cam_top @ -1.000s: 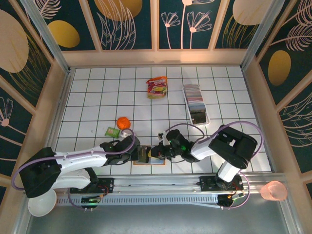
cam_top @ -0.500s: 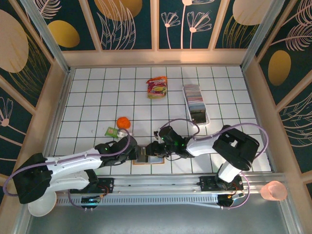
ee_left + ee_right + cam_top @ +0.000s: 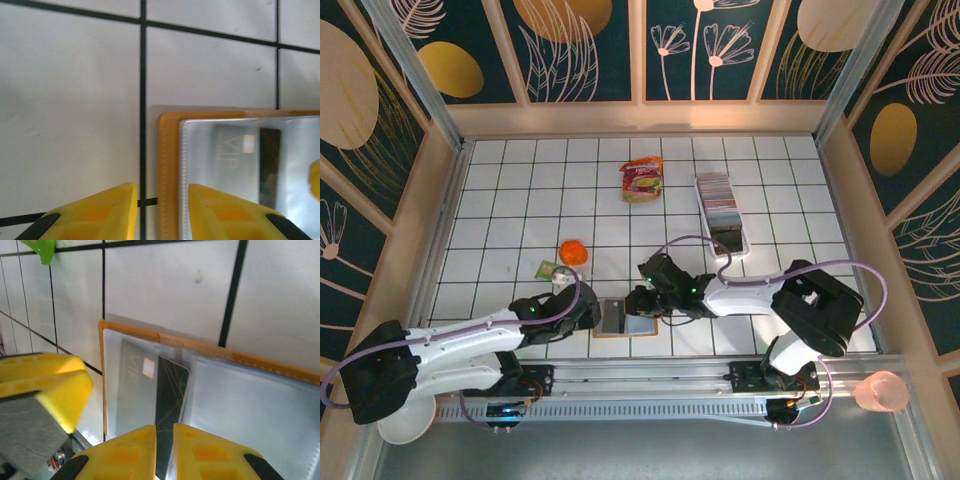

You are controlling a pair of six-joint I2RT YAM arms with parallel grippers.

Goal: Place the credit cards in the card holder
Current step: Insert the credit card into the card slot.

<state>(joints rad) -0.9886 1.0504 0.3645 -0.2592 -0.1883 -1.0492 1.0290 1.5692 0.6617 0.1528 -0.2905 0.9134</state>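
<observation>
The card holder lies open and flat near the front edge, orange-brown rim round clear grey sleeves. One credit card sits in its left sleeve: a grey VIP card with a dark band along one side. My left gripper is open, astride the holder's left rim, one finger over the tile and one over the sleeve. My right gripper hovers over the dark band's near end, all but shut, only a thin slit between its fingers. More credit cards are stacked at the back.
The stacked cards stand in a long clear tray at the back right. A red-and-yellow snack packet lies at the back centre. An orange ball and a small green packet sit left of the holder.
My left gripper has slid slightly to the left, still astride the holder's left rim. The right arm has turned its gripper, still over the holder's middle. The holder stays put.
</observation>
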